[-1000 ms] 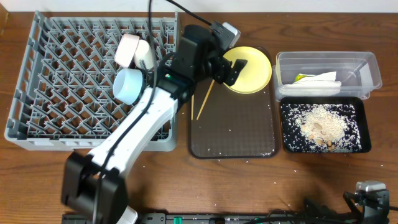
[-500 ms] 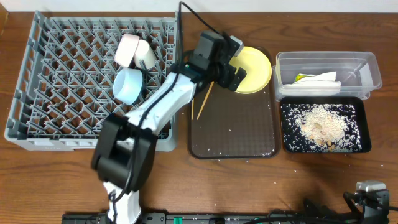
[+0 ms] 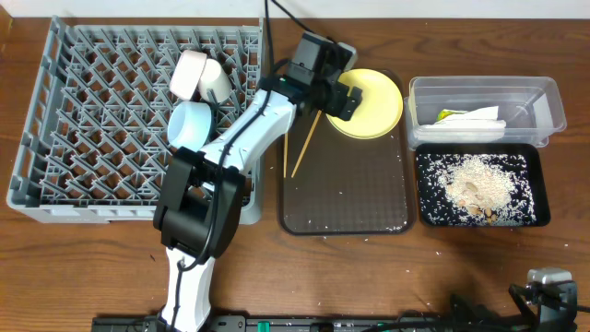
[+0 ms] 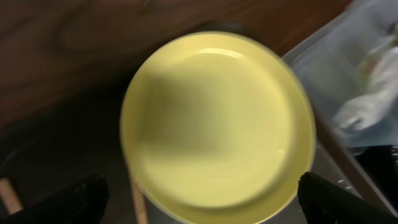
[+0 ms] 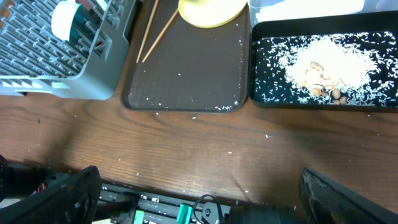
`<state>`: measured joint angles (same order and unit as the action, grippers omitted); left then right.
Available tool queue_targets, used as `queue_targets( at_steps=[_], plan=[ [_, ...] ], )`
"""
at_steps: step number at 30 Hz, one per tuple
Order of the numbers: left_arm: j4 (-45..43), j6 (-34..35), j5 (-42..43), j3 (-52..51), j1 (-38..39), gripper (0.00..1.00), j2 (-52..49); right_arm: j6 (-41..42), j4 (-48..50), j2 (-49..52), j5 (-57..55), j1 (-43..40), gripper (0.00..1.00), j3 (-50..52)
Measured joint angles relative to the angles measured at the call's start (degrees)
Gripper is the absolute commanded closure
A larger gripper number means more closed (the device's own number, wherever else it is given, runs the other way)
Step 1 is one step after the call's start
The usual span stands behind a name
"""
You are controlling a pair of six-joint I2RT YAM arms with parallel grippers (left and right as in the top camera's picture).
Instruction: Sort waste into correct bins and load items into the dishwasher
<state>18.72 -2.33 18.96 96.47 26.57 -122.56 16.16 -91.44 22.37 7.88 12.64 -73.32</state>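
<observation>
Left pincer (image 3: 343, 100) nearer chopsticks (image 3: 300, 152), over plate (image 3: 378, 106)

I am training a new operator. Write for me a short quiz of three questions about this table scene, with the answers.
1. True or false: the yellow plate stands in the grey dish rack.
2. Which holds the heap of rice? A the clear tub; B the black tray; C the yellow plate.
3. Fill in: the left claw hovers over the plate, jaws ____.
Key: 1 false; 2 B; 3 open.
</observation>
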Motion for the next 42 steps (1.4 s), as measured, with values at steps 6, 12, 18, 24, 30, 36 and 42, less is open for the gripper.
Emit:
queue_targets(
  at_steps=[6,12,18,24,30,36,42],
  plan=[
    [3.63,0.94,0.00,0.00,-1.29,0.01,-1.01,0.00,0.00,0.00,0.00,0.00,0.01,0.00],
    [5.44,1.07,0.70,0.00,-1.05,0.02,-1.01,0.00,0.00,0.00,0.00,0.00,0.01,0.00],
    [5.81,1.40,2.01,0.00,-0.96,0.02,-1.01,0.00,0.00,0.00,0.00,0.00,0.01,0.00],
    [5.77,2.10,2.36,0.00,-0.85,0.02,-1.44,0.00,0.00,0.00,0.00,0.00,0.01,0.00],
    [5.73,2.54,4.35,0.00,-0.33,0.01,-4.79,0.00,-0.07,0.00,0.00,0.00,0.01,0.00],
    [5.64,2.78,5.11,0.00,0.31,0.08,-5.60,0.00,-0.15,0.00,0.00,0.00,0.01,0.00],
    [5.60,3.21,5.11,0.00,0.68,0.13,-5.62,0.00,-0.96,0.00,0.00,0.00,0.01,0.00]
  ],
)
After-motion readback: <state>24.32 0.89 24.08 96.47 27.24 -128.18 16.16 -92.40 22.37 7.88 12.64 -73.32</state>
